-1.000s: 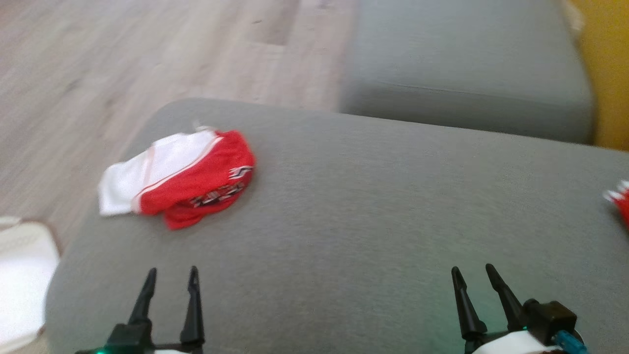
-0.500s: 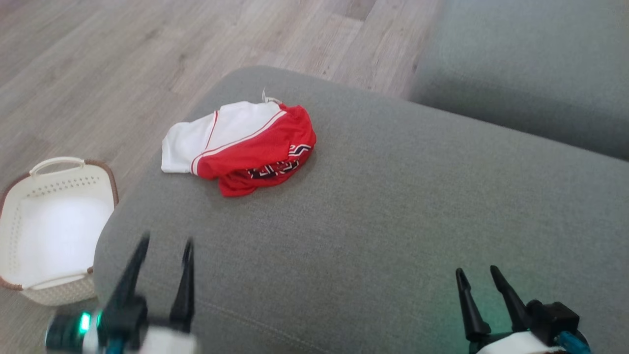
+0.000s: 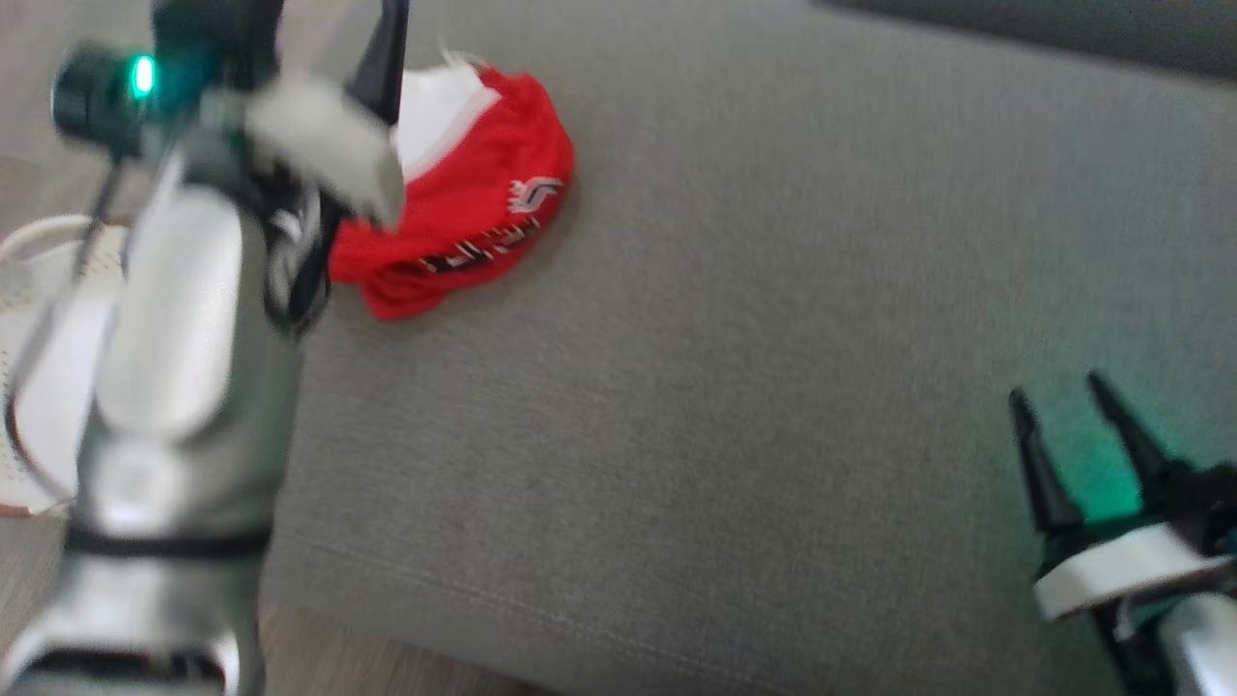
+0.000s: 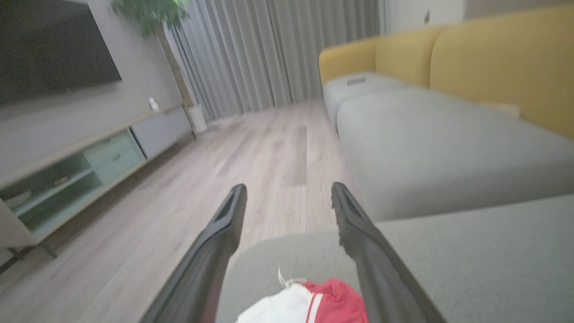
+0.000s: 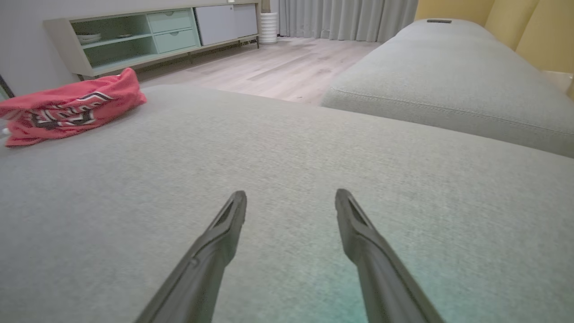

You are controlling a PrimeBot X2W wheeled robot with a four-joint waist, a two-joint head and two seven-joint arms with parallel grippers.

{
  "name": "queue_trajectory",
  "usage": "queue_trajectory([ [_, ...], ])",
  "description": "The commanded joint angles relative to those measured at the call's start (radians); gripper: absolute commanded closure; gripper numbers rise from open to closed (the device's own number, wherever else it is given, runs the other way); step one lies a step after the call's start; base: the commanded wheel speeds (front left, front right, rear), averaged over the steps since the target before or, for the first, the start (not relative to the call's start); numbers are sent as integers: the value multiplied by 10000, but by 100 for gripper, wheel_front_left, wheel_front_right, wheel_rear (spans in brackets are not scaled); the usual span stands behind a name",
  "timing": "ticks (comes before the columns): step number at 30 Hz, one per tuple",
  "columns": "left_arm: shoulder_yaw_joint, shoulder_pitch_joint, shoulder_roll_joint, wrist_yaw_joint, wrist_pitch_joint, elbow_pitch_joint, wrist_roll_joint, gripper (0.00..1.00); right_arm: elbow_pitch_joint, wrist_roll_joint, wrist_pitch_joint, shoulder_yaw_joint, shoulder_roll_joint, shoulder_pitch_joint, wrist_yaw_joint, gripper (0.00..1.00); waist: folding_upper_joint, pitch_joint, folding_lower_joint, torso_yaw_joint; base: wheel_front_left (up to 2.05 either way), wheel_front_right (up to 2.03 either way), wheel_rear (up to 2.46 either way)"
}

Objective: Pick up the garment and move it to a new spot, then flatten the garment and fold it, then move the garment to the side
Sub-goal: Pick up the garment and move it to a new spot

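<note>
You're looking at pale wood flooring [image 4: 269, 148], grey curtains [image 4: 269, 54], a low cabinet [image 5: 134, 36] with mint drawers, a dark screen [image 4: 49, 45] above it, and grey sofa cushions [image 5: 291, 170] with yellow backrests [image 4: 493, 58].

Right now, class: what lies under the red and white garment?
The garment rests on the grey cushion. The left arm covers part of it; anything beneath its folds is hidden.
</note>
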Motion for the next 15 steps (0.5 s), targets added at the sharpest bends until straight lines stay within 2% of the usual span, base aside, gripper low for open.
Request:
queue_trajectory([
  [1,328,-431,311,-36,278,119,8,0,-335,19,-109,111,-354,-163,65,0,0,1092,-4,-509,0,0,0],
  [7,646,-2496,484,-132,1718,3540,-596,0,-853,22,-66,-31,-1135,-754,65,0,0,2381,-4,-980,0,0,0],
  [15,891,-3237,617,-30,2568,6502,-982,0,-1319,25,0,-250,-1408,-1089,65,0,0,3272,-4,-1292,0,0,0],
])
